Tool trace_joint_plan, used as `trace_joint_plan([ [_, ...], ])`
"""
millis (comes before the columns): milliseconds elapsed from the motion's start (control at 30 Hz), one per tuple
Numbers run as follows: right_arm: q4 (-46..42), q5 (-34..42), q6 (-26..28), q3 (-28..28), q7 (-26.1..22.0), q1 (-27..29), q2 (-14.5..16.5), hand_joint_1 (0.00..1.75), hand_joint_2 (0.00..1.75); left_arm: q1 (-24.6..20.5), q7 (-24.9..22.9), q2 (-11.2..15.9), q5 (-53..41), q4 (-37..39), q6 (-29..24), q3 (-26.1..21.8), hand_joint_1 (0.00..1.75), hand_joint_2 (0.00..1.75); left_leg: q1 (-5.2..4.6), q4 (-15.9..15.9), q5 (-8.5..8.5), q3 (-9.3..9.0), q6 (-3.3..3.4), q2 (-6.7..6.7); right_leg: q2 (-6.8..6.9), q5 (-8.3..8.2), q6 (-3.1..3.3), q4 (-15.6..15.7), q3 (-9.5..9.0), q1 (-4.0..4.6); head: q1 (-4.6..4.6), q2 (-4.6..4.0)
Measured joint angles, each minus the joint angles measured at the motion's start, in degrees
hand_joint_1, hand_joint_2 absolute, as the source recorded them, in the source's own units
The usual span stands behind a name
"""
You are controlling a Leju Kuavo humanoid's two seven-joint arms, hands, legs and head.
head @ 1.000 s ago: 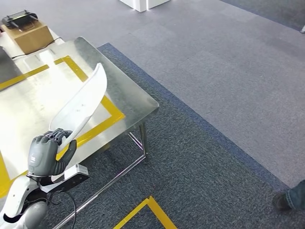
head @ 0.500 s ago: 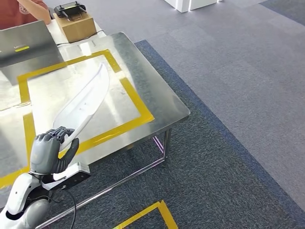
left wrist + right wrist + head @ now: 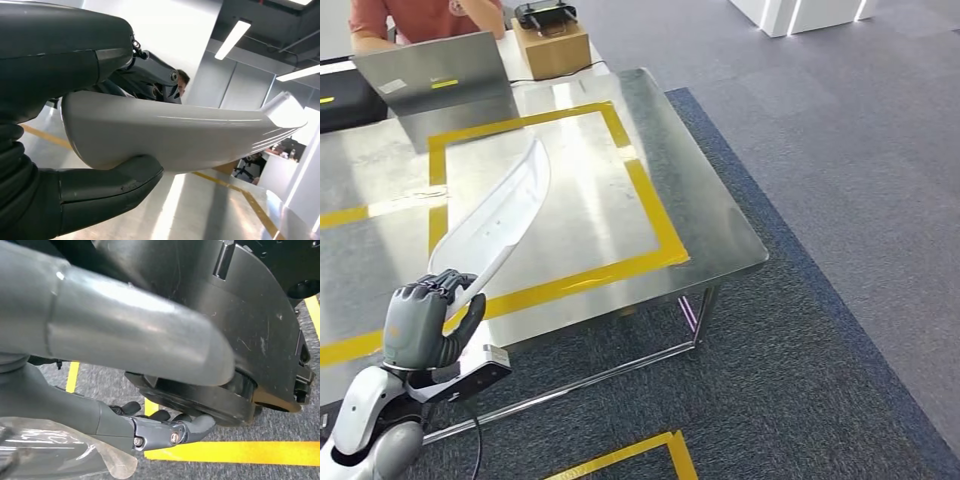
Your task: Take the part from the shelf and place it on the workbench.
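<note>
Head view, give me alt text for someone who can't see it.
The robot's left hand grips one end of a long, curved white part, holding it angled above a steel workbench marked with yellow tape. A laptop and cardboard box sit at its far edge.

Workbench (image 3: 697, 215): brushed metal, reflective. Part (image 3: 497, 215): smooth glossy white plastic. Left hand (image 3: 426, 322) — matt grey. Floor — rough carpet (image 3: 810, 330).

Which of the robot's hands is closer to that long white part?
Left. The left hand grips the white part at its lower end, above the workbench. The right hand hangs low over the carpet, holding nothing.
</note>
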State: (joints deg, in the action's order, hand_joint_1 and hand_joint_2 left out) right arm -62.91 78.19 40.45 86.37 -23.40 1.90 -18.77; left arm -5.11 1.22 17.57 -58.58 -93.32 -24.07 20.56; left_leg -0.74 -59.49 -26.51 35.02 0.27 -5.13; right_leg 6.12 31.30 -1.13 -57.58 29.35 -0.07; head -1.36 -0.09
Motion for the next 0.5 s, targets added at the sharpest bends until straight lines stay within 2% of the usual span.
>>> trace_joint_plan([
  [67, 0.1, 0.0, 0.0, 0.0, 0.0, 0.0, 0.0, 0.00, 0.00, 0.0, -0.1, 0.0, 0.0, 0.0, 0.1, 0.0, 1.75, 1.75, 0.12, 0.4, -0.01, 0.04, 0.63, 1.19, 0.96, 0.39, -0.57, 0.2, -0.31, 0.16, -0.04, 0.00],
  [100, 0.1, 0.0, 0.0, 0.0, 0.0, 0.0, -0.1, 0.00, 0.00, 0.0, -0.1, 0.0, 0.0, 0.0, 0.0, 0.0, 1.75, 1.75, 0.32, 0.5, 0.03, -0.09, 0.99, 1.83, 0.16, 0.86, -0.85, -0.1, -0.31, 0.10, -0.10, 0.00],
  [133, 0.1, 0.0, 0.0, 0.0, -0.1, -0.1, -0.1, 0.00, 0.00, -0.1, -0.1, 0.0, 0.0, -0.1, 0.0, -0.1, 1.75, 1.75, 0.54, 0.7, 0.11, -0.23, 1.37, 2.40, -1.37, 1.82, -1.08, -1.5, 0.30, 0.03, -0.28, 0.00],
  [200, 0.0, 0.0, 0.0, 0.0, -0.5, -0.3, -0.1, 0.00, 0.00, -0.3, -0.1, 0.0, -0.1, -0.1, 0.0, 0.0, 1.75, 1.75, 0.75, 0.9, 0.12, -0.36, 1.96, 3.35, -4.93, 4.92, -1.33, -8.1, 3.57, -0.10, -0.61, 0.00],
  [233, 0.0, 0.0, 0.0, 0.0, -0.7, -0.4, -0.1, 0.00, 0.00, -0.3, -0.1, -0.1, -0.1, -0.1, 0.0, 0.0, 1.75, 1.75, 0.71, 0.9, 0.08, -0.37, 2.12, 3.81, -5.73, 6.46, -1.39, -12.2, 5.87, -0.10, -0.70, 0.00],
  [267, 0.0, 0.0, 0.0, 0.0, -0.9, -0.4, -0.1, 0.00, 0.00, -0.2, -0.1, -0.1, -0.1, -0.1, 0.1, 0.0, 1.75, 1.75, 0.66, 0.9, 0.04, -0.41, 2.21, 4.28, -5.98, 7.23, -1.43, -15.5, 7.93, -0.09, -0.68, 0.00],
  [300, 0.0, 0.1, 0.0, 0.0, -1.0, -0.5, -0.1, 0.00, 0.00, -0.2, -0.1, -0.1, -0.1, -0.1, 0.2, 0.0, 1.75, 1.75, 0.62, 0.8, -0.02, -0.48, 2.24, 4.74, -6.06, 6.86, -1.42, -16.8, 9.19, -0.08, -0.69, 0.00],
  [333, 0.0, 0.1, 0.0, 0.0, -1.0, -0.6, -0.1, 0.00, 0.00, -0.2, -0.1, -0.1, -0.1, 0.0, 0.3, 0.0, 1.75, 1.75, 0.60, 0.8, -0.09, -0.61, 2.22, 5.15, -6.06, 5.28, -1.38, -15.8, 9.33, -0.09, -0.69, 0.00],
  [400, 0.0, 0.1, 0.0, 0.0, -1.1, -0.7, -0.1, 0.00, 0.00, -0.3, -0.2, -0.1, -0.1, 0.0, 0.5, 0.0, 1.75, 1.75, 0.62, 0.8, -0.34, -1.00, 1.94, 5.83, -6.17, 0.39, -1.22, -8.5, 6.78, -0.18, -0.71, 0.00],
  [433, -0.1, 0.1, 0.0, 0.0, -1.1, -0.8, -0.1, 0.00, 0.00, -0.3, -0.2, -0.2, -0.1, 0.0, 0.6, 0.0, 1.75, 1.75, 0.53, 0.6, -0.50, -1.09, 1.72, 6.07, -6.35, -1.24, -1.11, -4.7, 5.18, -0.22, -0.70, 0.00],
  [467, -0.1, 0.1, 0.0, 0.0, -1.1, -0.7, -0.1, 0.00, 0.00, -0.4, -0.2, -0.2, -0.1, 0.0, 0.6, 0.0, 1.75, 1.75, 0.43, 0.5, -0.61, -1.05, 1.52, 6.24, -6.53, -2.18, -0.94, -2.1, 3.98, -0.30, -0.66, 0.00],
  [500, -0.2, 0.1, 0.0, 0.0, -1.1, -0.7, -0.1, 0.00, 0.00, -0.5, -0.2, -0.2, -0.1, 0.0, 0.6, 0.0, 1.75, 1.75, 0.29, 0.4, -0.63, -0.94, 1.52, 6.34, -6.71, -2.32, -0.83, -0.9, 3.42, -0.35, -0.62, 0.00],
])
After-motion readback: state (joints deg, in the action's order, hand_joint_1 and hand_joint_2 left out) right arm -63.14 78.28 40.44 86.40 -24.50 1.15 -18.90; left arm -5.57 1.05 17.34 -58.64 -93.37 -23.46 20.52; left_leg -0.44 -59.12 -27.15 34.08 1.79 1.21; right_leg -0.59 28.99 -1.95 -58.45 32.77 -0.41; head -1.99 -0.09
